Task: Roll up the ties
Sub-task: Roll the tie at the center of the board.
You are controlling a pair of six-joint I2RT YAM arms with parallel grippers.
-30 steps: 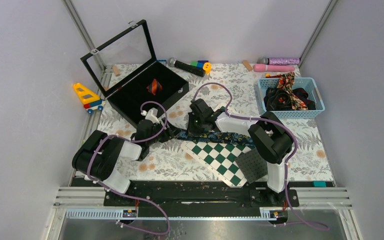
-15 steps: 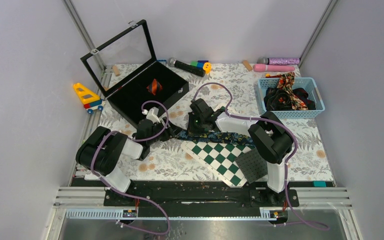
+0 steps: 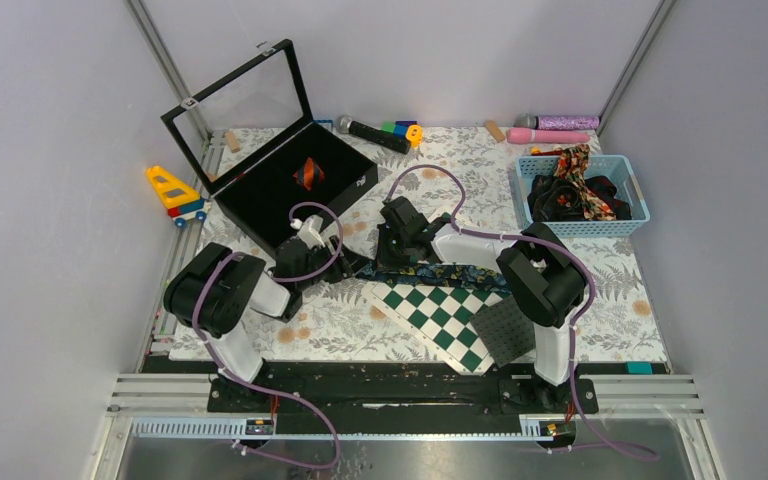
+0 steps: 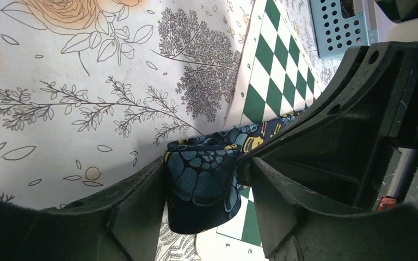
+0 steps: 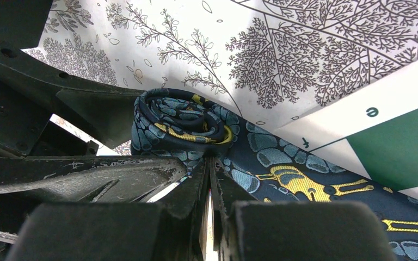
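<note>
Spiral of tie [image 5: 180, 120] — right wrist only

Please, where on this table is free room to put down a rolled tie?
Free: the floral cloth between the black case and the blue basket; also in front of that basket. Crowded: the middle, where the left gripper and right gripper meet on the navy tie beside the chequered board.

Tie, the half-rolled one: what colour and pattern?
Dark navy tie with teal-blue cell shapes and yellow motifs; best in the right wrist view.
</note>
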